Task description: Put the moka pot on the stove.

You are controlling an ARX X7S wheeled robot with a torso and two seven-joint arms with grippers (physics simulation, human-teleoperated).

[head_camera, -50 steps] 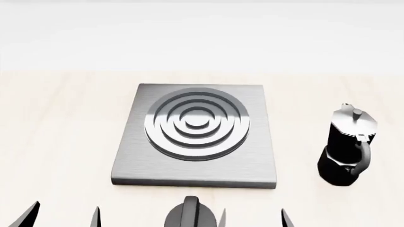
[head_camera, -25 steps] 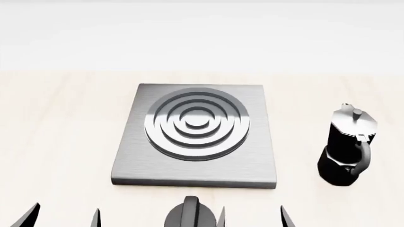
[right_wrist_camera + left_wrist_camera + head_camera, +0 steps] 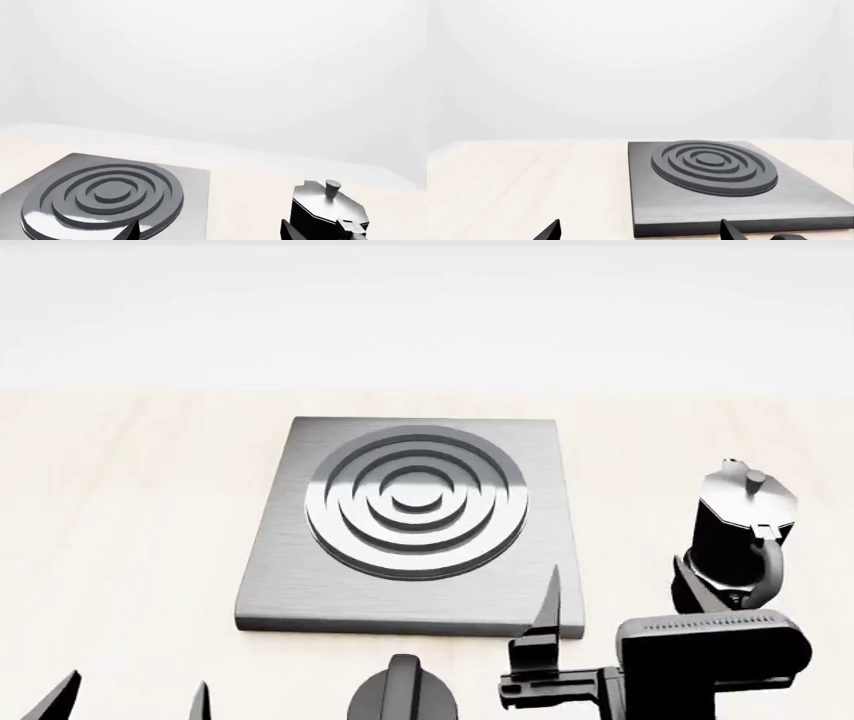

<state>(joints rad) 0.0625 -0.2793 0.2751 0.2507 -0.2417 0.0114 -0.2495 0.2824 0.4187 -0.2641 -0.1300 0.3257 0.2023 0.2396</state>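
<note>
The moka pot (image 3: 738, 540) stands upright on the light wooden counter, to the right of the stove (image 3: 414, 520); its handle faces me. It also shows in the right wrist view (image 3: 328, 210), beside the stove (image 3: 100, 192). My right gripper (image 3: 617, 600) is open and empty, hovering between the stove's front right corner and the pot. One finger (image 3: 547, 605) stands over that corner; the other stands in front of the pot's lower part. My left gripper (image 3: 134, 695) is open and empty, low at the front left. In the left wrist view (image 3: 639, 231) it faces the stove (image 3: 720, 175).
A short round black knob (image 3: 400, 690) sits just in front of the stove's front edge. The wooden counter (image 3: 120, 520) runs back to a white wall. The right wrist's black camera block (image 3: 714, 640) covers the pot's base in the head view.
My right gripper has risen and moved forward into the head view, toward the moka pot. The left gripper, pot and stove have not moved.
</note>
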